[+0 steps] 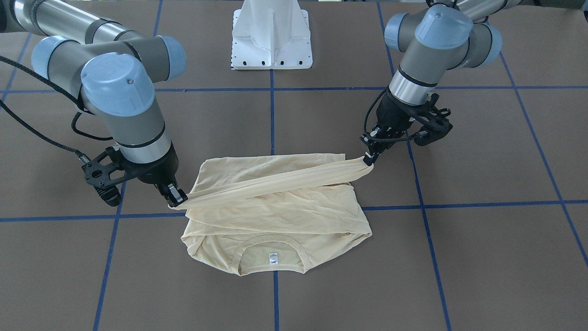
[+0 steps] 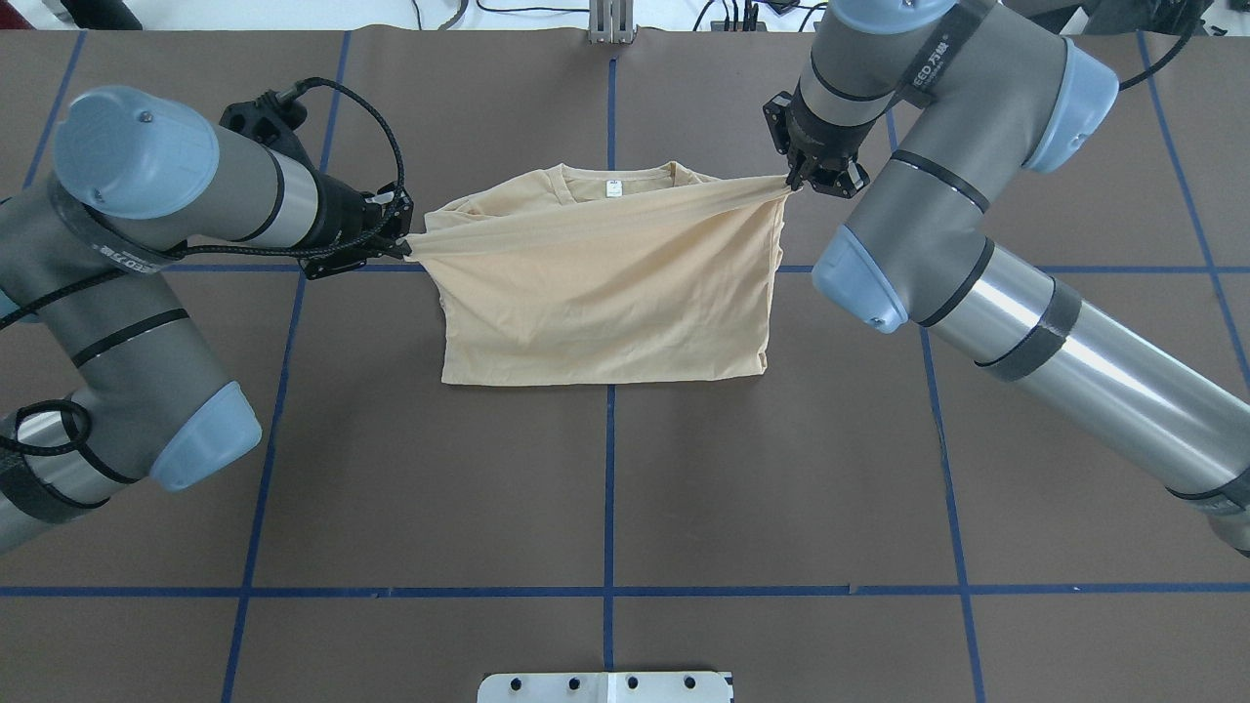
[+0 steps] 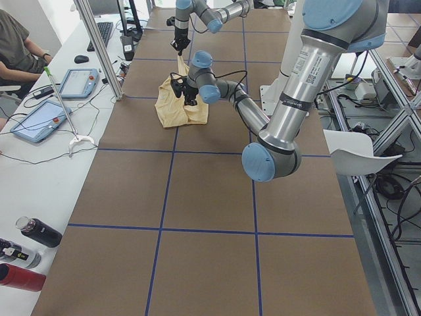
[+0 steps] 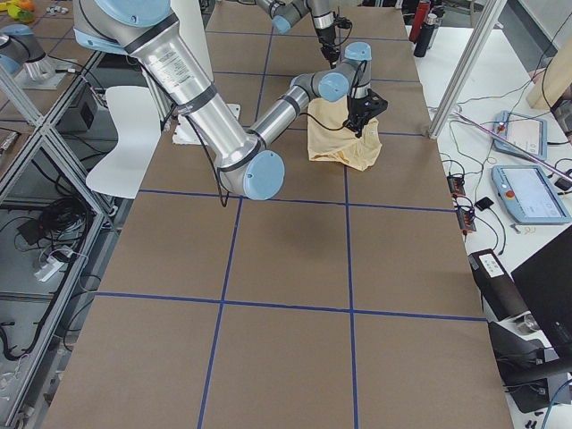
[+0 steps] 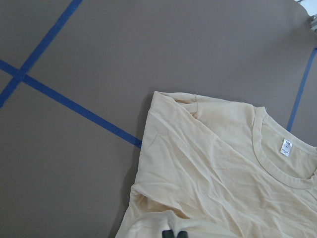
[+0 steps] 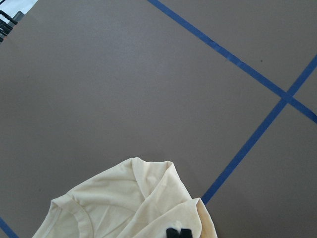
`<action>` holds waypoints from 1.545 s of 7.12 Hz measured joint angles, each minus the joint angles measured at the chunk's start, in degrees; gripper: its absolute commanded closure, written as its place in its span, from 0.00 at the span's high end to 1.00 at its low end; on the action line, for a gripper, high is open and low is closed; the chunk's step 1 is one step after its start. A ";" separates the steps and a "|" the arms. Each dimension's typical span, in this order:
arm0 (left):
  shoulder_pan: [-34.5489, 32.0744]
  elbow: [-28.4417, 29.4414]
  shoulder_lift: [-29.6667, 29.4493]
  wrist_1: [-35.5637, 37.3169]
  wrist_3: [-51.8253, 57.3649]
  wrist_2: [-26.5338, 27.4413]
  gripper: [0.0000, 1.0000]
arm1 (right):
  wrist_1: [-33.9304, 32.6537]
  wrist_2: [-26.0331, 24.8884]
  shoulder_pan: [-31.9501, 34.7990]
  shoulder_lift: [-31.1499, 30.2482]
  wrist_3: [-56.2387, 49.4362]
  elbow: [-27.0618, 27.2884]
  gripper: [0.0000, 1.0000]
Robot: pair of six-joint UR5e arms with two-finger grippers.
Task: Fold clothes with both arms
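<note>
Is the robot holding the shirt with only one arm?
No, the left fingers and the right fingers each pinch one end of a stretched fold of the T-shirt.

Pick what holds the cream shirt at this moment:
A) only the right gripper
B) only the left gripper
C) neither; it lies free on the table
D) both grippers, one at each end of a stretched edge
D: the left gripper and the right gripper each pinch one end of the shirt, and the fabric edge runs taut between them.
</note>
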 measured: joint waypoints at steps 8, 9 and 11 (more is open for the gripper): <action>-1.58 26.29 -10.21 -18.26 0.37 5.97 0.00 | 14.66 -1.92 -1.27 1.83 -1.58 -16.01 0.00; -1.58 28.31 -10.48 -20.27 0.37 6.51 0.03 | 15.08 -2.16 -1.53 2.21 -1.58 -16.65 0.01; -1.58 30.07 -10.61 -21.80 0.37 7.14 0.14 | 15.45 -3.14 -1.99 3.60 -1.61 -18.91 0.13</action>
